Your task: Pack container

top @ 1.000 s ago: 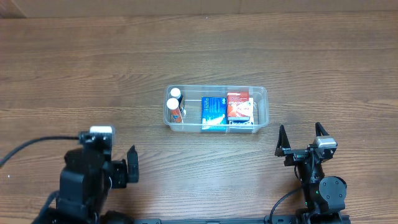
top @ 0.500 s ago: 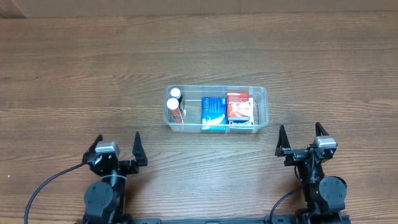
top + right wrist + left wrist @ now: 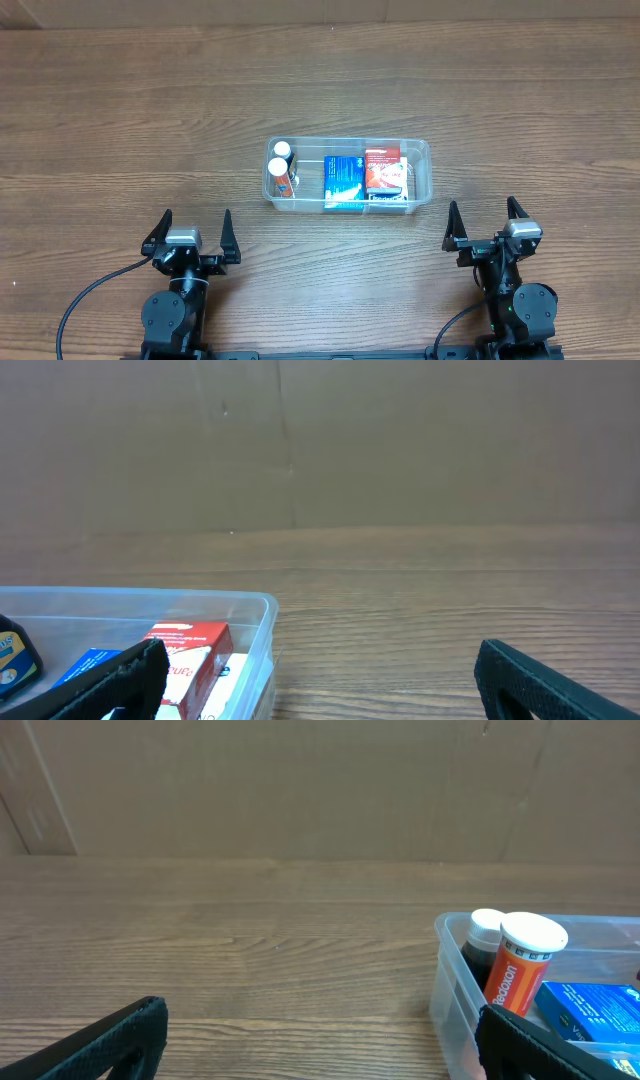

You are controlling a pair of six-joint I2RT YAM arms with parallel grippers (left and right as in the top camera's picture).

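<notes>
The container [image 3: 347, 141] looks all packed, and the left gripper [image 3: 194, 218] has swung home to 7 o'clock, empty and apart like the right gripper [image 3: 482, 208].

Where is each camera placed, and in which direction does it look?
Overhead: above the table, looking down at the container, left pincer and right pincer.
Left wrist: low, facing forward; own fingers, the container's left end.
Right wrist: low, facing forward; own fingers, the container's right end.
Shared: all views show the container.
</notes>
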